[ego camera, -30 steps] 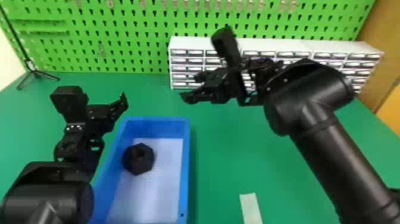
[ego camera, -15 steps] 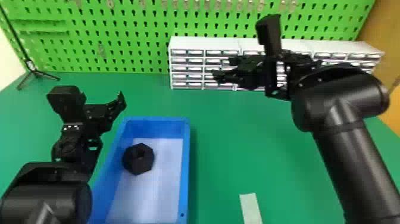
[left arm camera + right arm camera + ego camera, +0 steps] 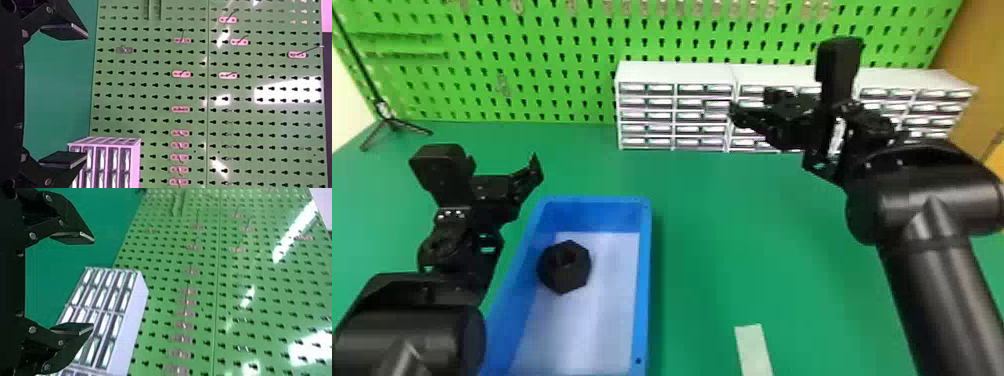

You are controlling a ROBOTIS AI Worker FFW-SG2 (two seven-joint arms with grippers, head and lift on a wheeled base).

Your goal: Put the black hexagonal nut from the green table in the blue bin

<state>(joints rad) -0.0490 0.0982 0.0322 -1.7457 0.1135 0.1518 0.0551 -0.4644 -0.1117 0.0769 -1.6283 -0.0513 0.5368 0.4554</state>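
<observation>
The black hexagonal nut point(image 3: 565, 275) sits in the blue bin point(image 3: 643, 280). I see my left gripper point(image 3: 504, 175) wide open left of the bin, my right gripper point(image 3: 751, 103) partly open, right of it

Smooth black cylindrical arms point(image 3: 934, 280) carry boxy black wrist housings point(image 3: 838, 65), and silver screws point(image 3: 33, 235) dot the angular black fingers point(image 3: 72, 238)

The head view's bottom edge crops the blue bin point(image 3: 643, 300) and pale strip point(image 3: 753, 350).
</observation>
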